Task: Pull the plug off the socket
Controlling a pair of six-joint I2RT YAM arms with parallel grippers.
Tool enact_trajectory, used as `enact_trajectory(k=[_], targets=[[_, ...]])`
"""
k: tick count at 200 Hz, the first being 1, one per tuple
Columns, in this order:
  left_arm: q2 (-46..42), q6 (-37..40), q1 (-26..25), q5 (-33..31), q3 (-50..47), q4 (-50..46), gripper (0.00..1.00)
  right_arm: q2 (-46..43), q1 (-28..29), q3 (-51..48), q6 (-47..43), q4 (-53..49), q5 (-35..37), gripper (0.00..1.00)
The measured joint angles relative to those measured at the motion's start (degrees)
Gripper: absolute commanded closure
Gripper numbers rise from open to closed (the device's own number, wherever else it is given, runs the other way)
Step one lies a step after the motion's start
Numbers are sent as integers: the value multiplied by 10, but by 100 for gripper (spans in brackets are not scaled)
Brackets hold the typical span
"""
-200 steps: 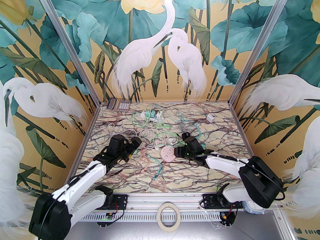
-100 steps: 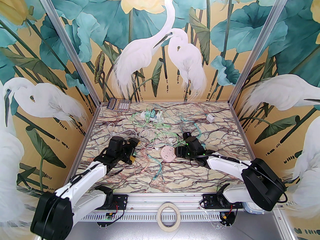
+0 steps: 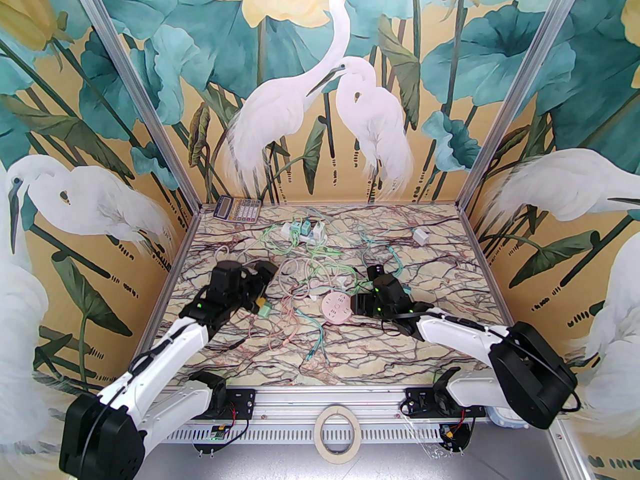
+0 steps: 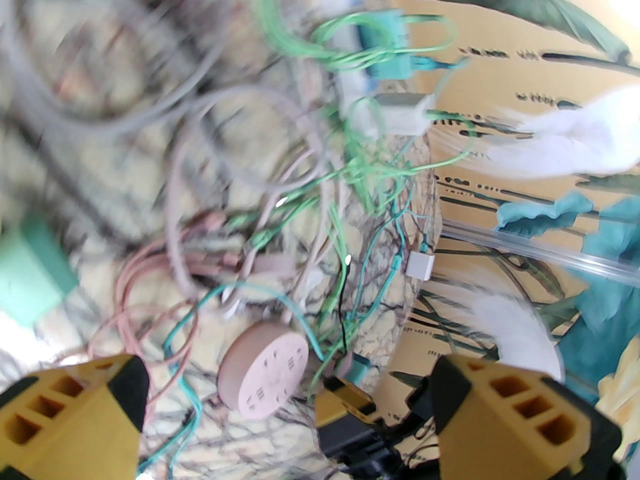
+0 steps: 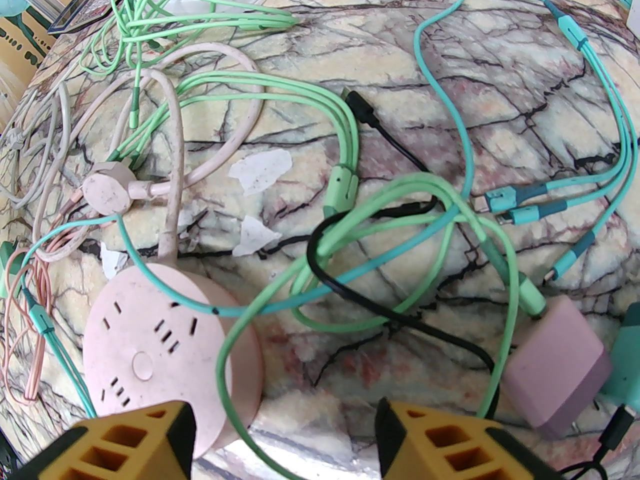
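Lab robot booth: aluminium frame [image 3: 325, 397], heron-mural walls [image 3: 300, 93], marble tabletop [image 3: 440, 268].

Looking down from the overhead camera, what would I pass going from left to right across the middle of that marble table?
green plug → round pink socket → right gripper

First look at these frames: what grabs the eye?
A tangle of green, teal and pink cables sprawls over the middle of the marble table, with a round pink socket at its near edge. Both hands are open: the right hand sits right beside the socket, and the left hand hovers by a loose green plug. Heron murals wrap the walls.
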Motion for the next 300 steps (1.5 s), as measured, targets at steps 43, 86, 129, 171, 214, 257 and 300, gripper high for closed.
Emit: enact_trajectory(k=[43, 86, 129, 171, 214, 257, 300], targets=[[52, 120, -32, -72, 30, 1, 1, -13, 12, 135, -10, -96, 38, 36], [95, 212, -54, -137, 17, 43, 1, 119, 23, 330, -7, -130, 92, 38], [114, 270, -54, -173, 0, 85, 1, 276, 25, 475, 5, -198, 134, 34], [94, 278, -54, -200, -59, 126, 1, 503, 25, 744, 15, -203, 167, 33], [70, 279, -54, -210, -64, 143, 0, 594, 22, 871, 40, -248, 196, 37], [68, 279, -54, -210, -64, 147, 0, 625, 11, 905, 63, -270, 210, 40], [68, 279, -54, -210, -64, 147, 1, 672, 0, 951, 80, -277, 207, 38]])
